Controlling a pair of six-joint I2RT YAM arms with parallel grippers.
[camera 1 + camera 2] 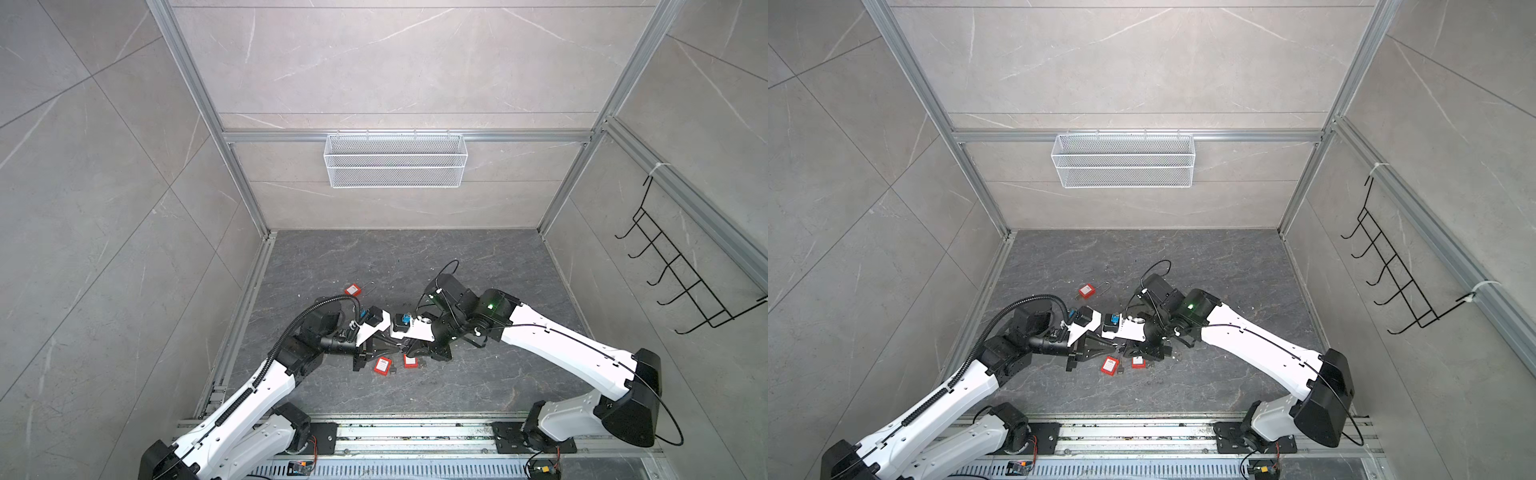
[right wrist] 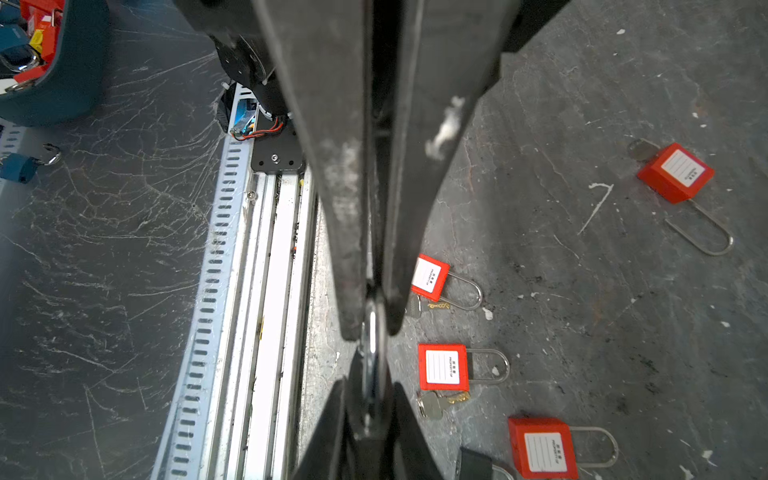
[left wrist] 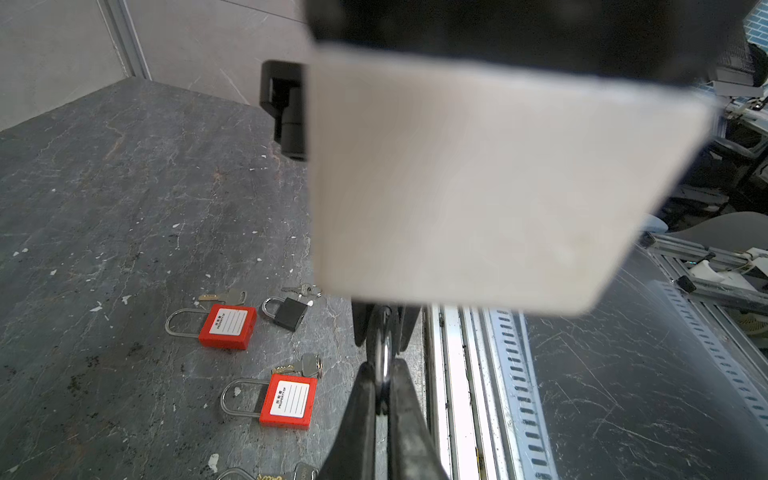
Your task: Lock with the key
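Note:
My two grippers meet tip to tip low over the middle of the dark table in both top views. The left gripper [image 3: 381,374] [image 1: 397,343] is shut on a thin silver piece that looks like a shackle [image 3: 384,353] [image 2: 371,332]. That piece runs straight into a small dark padlock [image 2: 357,386] [image 3: 359,324]. The right gripper [image 2: 371,390] [image 1: 407,346] is shut on this padlock's body. The keyhole is hidden by the fingers. The right wrist's white camera mount [image 3: 478,174] blocks much of the left wrist view.
Four red padlocks [image 1: 383,365] [image 1: 410,360] [image 1: 352,289] lie on the table [image 1: 478,266], loose keys [image 2: 434,405] beside them. A black padlock [image 3: 291,313] lies near them. An aluminium rail [image 1: 415,432] runs along the front edge. A white mesh basket [image 1: 395,160] and a black hook rack [image 1: 681,274] hang on the walls.

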